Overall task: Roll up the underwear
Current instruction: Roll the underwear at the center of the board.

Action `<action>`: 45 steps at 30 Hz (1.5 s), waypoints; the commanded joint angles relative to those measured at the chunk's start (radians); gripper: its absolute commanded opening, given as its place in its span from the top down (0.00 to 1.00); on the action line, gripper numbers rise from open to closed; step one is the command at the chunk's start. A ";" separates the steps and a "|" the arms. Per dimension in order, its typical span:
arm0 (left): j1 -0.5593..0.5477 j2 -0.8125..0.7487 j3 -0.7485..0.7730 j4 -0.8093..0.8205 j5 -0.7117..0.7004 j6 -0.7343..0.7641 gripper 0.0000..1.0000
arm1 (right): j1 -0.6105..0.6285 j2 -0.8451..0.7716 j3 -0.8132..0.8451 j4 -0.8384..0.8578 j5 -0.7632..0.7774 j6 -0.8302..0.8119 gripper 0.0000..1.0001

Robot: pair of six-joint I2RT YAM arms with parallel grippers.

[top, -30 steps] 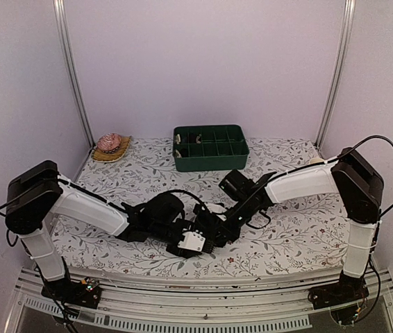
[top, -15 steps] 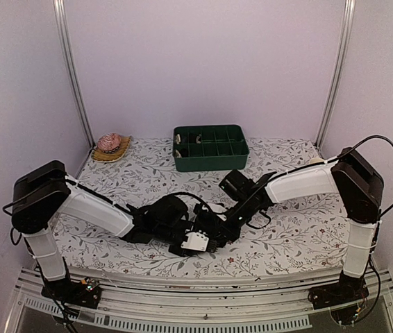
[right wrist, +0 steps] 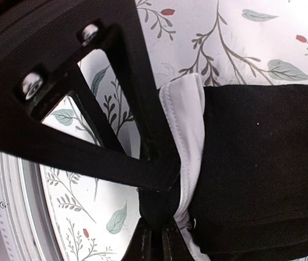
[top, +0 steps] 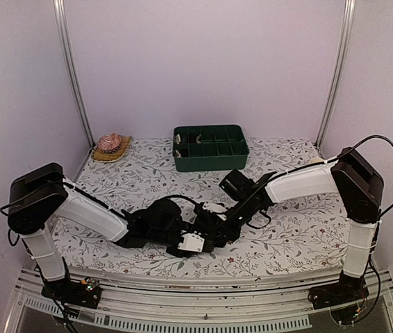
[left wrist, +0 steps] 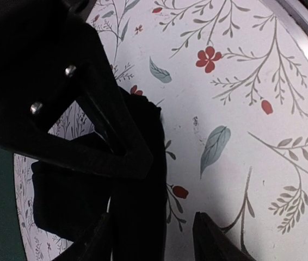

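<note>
Broadly, setting: a desk [top: 300, 236] with a floral-printed surface is seen from above, and both arms are reached in towards its near middle.
Underwear: a bunched black garment [right wrist: 263, 163] is laid on the desk close to the near edge, between the two arms. A pale patch of the left hand is shown in the top view.
White band: a white stitched band [right wrist: 189, 141] is seen along one edge of the black fabric in the right wrist view. It is folded up against the inner side of a finger.
Right hand: the right hand [right wrist: 155, 242] is clenched, its fingertips pressed together. The banded edge of the underwear is pinched between them.
Left hand: the left hand [left wrist: 171, 190] is released, with its fingers set apart. Black fabric is pressed along one finger, while bare desk is seen between the fabric and the other fingertip.
Relation of the hands: both are brought together over the same garment, the left from the left side and the right from the right.
Green tray: a green tray [top: 210, 161] divided into compartments is set at the back middle of the desk, well apart from the garment. Small dark and pale things are held in its back-left compartments, too small to be identified.
Back-left corner: a pink rounded object [top: 110, 142] is rested on a yellowish mat.
</note>
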 commanded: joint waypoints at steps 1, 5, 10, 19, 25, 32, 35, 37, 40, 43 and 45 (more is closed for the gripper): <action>-0.006 0.031 0.026 0.011 -0.032 0.004 0.48 | -0.006 0.046 -0.006 -0.070 0.017 -0.002 0.96; -0.005 0.073 0.039 0.003 -0.055 0.002 0.49 | -0.006 0.047 -0.012 -0.068 0.015 -0.001 0.96; -0.005 0.102 0.059 -0.018 -0.075 -0.007 0.70 | -0.005 0.042 -0.016 -0.066 0.015 -0.004 0.96; 0.006 0.138 0.160 -0.266 0.029 -0.099 1.00 | -0.006 -0.159 -0.142 0.032 0.157 0.034 0.71; 0.044 0.199 0.268 -0.480 0.205 -0.192 1.00 | -0.003 -0.468 -0.351 0.200 0.400 0.097 0.55; 0.144 0.291 0.395 -0.661 0.446 -0.272 1.00 | 0.132 -0.726 -0.566 0.394 0.711 0.033 0.49; 0.188 0.351 0.484 -0.750 0.524 -0.284 1.00 | 0.226 -0.756 -0.602 0.455 0.797 -0.045 0.49; 0.209 0.383 0.529 -0.795 0.572 -0.290 1.00 | 0.269 -0.750 -0.612 0.482 0.850 -0.093 0.49; 0.232 0.411 0.567 -0.844 0.630 -0.292 1.00 | 0.324 -0.727 -0.628 0.523 0.884 -0.142 0.49; 0.236 0.455 0.620 -0.905 0.657 -0.287 1.00 | 0.375 -0.657 -0.633 0.573 0.912 -0.203 0.49; 0.241 0.482 0.657 -0.952 0.669 -0.282 1.00 | 0.399 -0.590 -0.625 0.606 0.940 -0.247 0.49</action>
